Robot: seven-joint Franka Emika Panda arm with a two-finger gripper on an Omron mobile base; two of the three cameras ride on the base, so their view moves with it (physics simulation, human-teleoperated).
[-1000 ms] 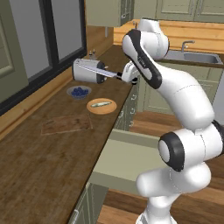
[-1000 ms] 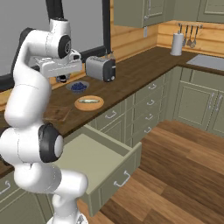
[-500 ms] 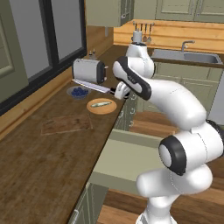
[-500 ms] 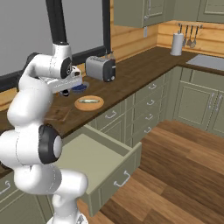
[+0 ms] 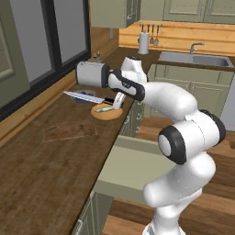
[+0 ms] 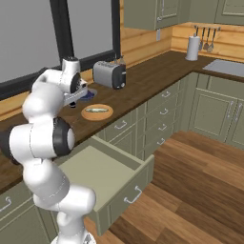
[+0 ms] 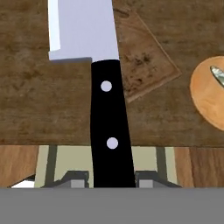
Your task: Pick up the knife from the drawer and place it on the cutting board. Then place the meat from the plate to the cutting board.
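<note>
since half a second ago the arm has swung the knife [image 5: 89, 97] lower and nearer the counter's front, so that it now hangs over the dark wood counter [image 5: 41, 156] beside the cutting board [image 5: 70, 131], on the side away from the toaster. the gripper [image 5: 116, 101] is pinched on the black handle near its butt; in the hand view the gripper [image 7: 112, 180] has a fingertip on either side of the handle, pressed against it.

the knife [image 7: 94, 78] lies roughly level, its long axis running across the counter. the silver blade points away from the gripper, toward the window side and the far end of the board, and the handle points back toward the counter's front edge and the open drawer. in the hand view the blade runs straight up and out of the top, with the cutting board [image 7: 146, 59] beneath and just right of it.

the meat [image 5: 105, 109] lies on the plate, off to the side of the gripper. seen from the right base view the plate [image 6: 96, 112] carries the meat [image 6: 96, 110] lengthwise. the drawer [image 6: 107, 177] stands pulled open below the counter edge.
</note>
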